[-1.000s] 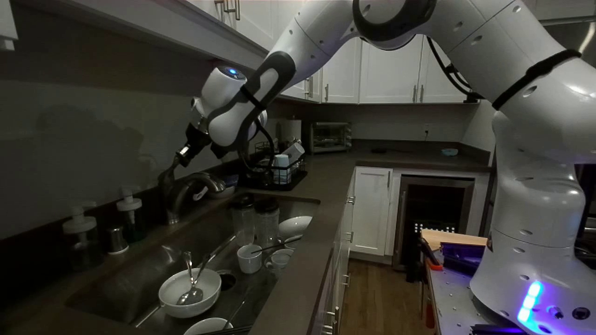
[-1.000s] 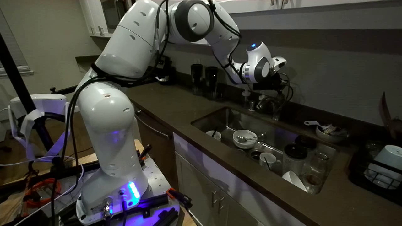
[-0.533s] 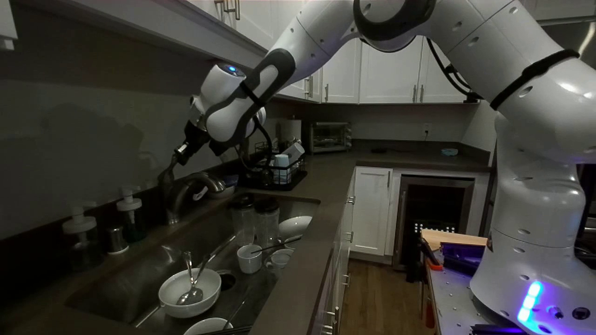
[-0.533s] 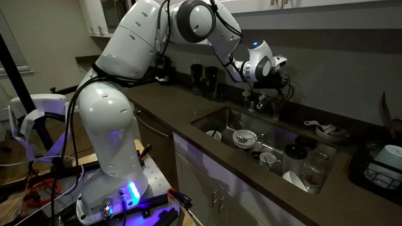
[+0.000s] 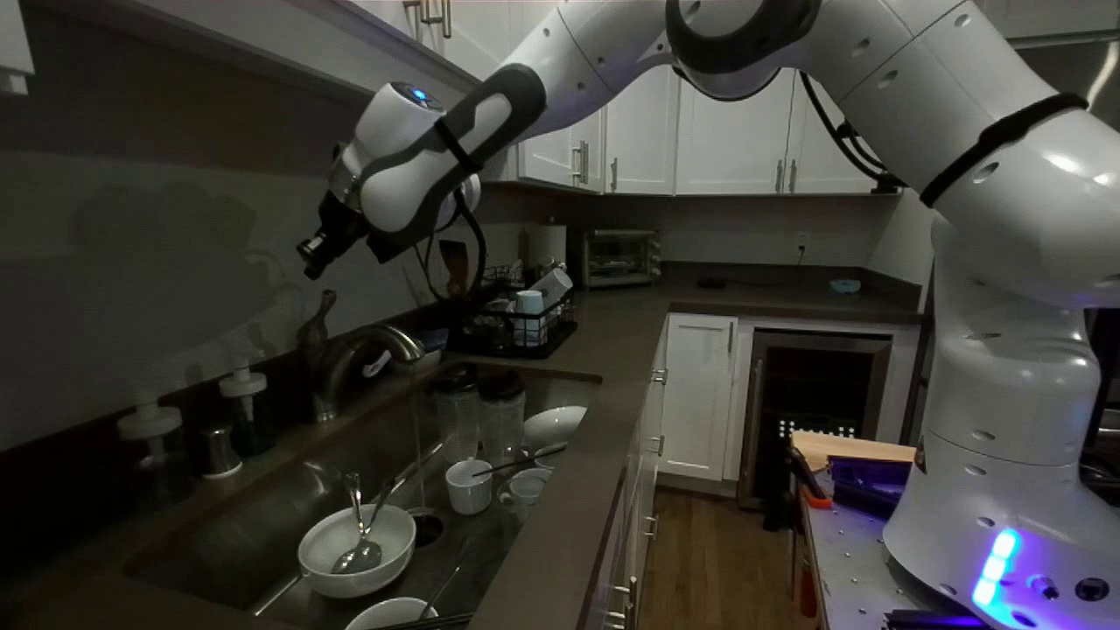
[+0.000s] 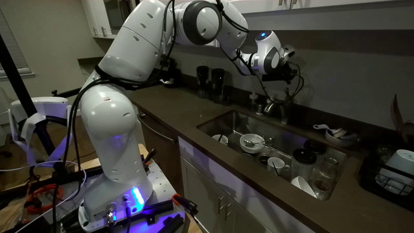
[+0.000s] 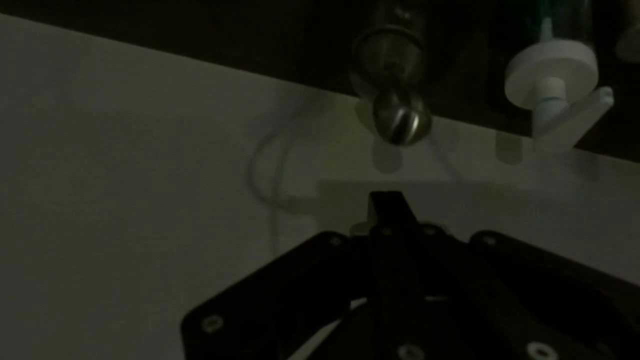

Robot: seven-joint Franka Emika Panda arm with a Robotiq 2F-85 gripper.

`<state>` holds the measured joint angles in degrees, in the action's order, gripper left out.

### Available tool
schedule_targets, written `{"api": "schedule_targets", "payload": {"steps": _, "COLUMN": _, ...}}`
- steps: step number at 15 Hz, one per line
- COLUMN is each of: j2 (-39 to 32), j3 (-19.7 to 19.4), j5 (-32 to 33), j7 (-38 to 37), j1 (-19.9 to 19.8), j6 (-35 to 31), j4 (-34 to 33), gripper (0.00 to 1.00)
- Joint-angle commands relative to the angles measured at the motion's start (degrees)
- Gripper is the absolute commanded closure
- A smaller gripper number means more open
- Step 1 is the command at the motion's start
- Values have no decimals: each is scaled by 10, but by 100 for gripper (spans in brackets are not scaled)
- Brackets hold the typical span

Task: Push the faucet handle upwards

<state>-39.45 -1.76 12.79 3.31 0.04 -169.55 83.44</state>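
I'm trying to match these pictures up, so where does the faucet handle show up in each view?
In an exterior view: faucet handle left of centre, near mid-height.
In an exterior view: faucet handle right of centre, slightly above mid-height.
In the wrist view: faucet handle in the upper half, right of centre.
Shared landmark: the nearer white-topped pump bottle, left of it in both exterior views, right of it in the wrist view.

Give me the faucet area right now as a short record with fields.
Faucet handle: tip pointing up
Fingers: shut, higher than the handle, not touching it
Spout: thin, faint stream seemingly falling from it
Sink: white bowl with spoon, white cup, black-lidded jars, other dishes
Upward push: probably done, judging by handle and stream
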Motion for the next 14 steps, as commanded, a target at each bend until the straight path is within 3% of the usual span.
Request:
{"api": "schedule_targets", "payload": {"steps": 1, "j2": -15, "j3": 27, "j5": -20, "j7": 33, "j1": -7, "j6": 11, "j4": -33, "gripper": 100}}
{"api": "schedule_targets", "payload": {"steps": 5, "j2": -16, "j3": 33, "j5": -22, "j7": 31, "j1": -9, "j6": 4, "j4": -22, "gripper": 100}}
{"api": "schedule_targets", "payload": {"steps": 10, "j2": -15, "j3": 90, "j5": -43, "j7": 70, "j1": -45, "j6": 0, "j4": -2, "gripper": 100}}
{"api": "schedule_targets", "payload": {"steps": 14, "j2": -14, "j3": 105, "j5": -55, "j7": 79, "j1": -57, "j6": 14, "j4": 3, "gripper": 100}}
